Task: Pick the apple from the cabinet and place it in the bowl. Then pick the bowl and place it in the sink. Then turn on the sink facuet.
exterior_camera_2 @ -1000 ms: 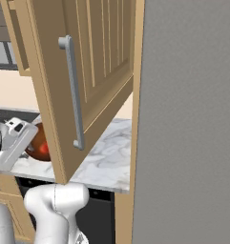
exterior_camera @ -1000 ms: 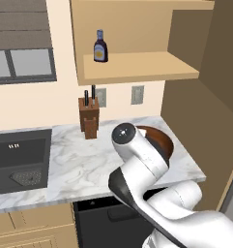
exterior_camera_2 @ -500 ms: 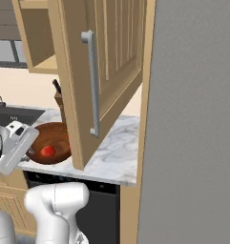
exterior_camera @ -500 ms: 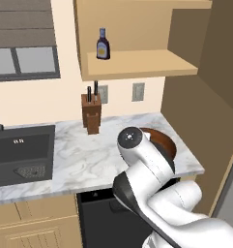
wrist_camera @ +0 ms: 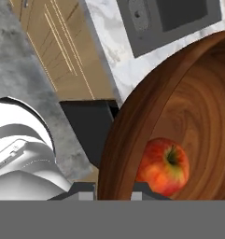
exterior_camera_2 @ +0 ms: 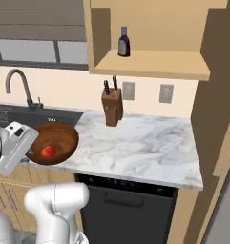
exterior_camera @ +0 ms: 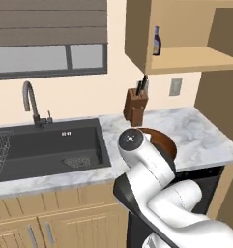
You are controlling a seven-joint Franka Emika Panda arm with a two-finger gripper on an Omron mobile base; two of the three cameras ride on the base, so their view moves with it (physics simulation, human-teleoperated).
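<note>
Gripper (wrist_camera: pixel 113 186): closed on rim of bowl (exterior_camera_2: pixel 57 139).
Bowl: stiff wood, smooth; hold at near rim.
Apple (wrist_camera: pixel 164 166): loose inside, just beyond fingertips; may roll.

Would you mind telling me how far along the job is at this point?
Done: the apple lies inside the bowl. In hand: the gripper has the bowl's rim between its fingers, and the bowl appears lifted beside the sink. Left: setting the bowl in the sink and turning on the faucet.
</note>
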